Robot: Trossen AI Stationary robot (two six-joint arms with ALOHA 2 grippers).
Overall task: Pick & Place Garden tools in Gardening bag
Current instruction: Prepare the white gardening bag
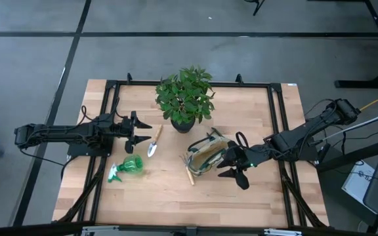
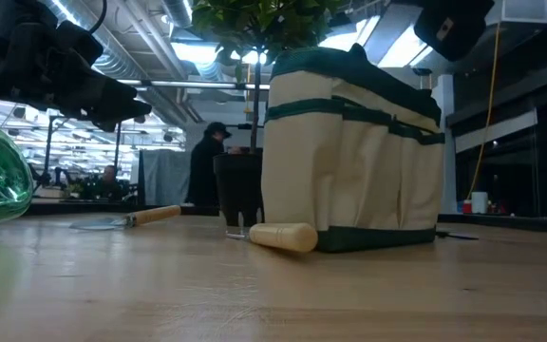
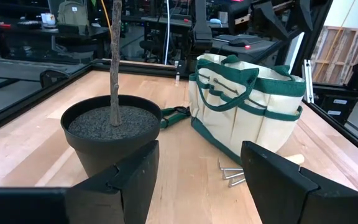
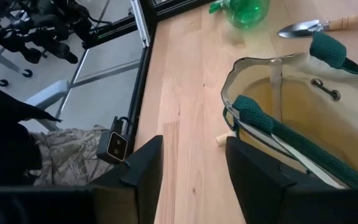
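Observation:
The cream gardening bag with green trim stands upright mid-table, mouth open; it also shows in the right wrist view. The pronged rake lies on the table against the bag's near side, its wooden handle end sticking out. The silver trowel lies flat left of the bag. The green spray bottle lies on its side near the left front. My left gripper is open, empty, just left of the trowel. My right gripper is open, empty, at the bag's right side.
A leafy plant in a black pot stands behind the bag and close ahead of my left gripper. A dark green looped thing lies between pot and bag. A black frame rims the table. A person stands in the room behind.

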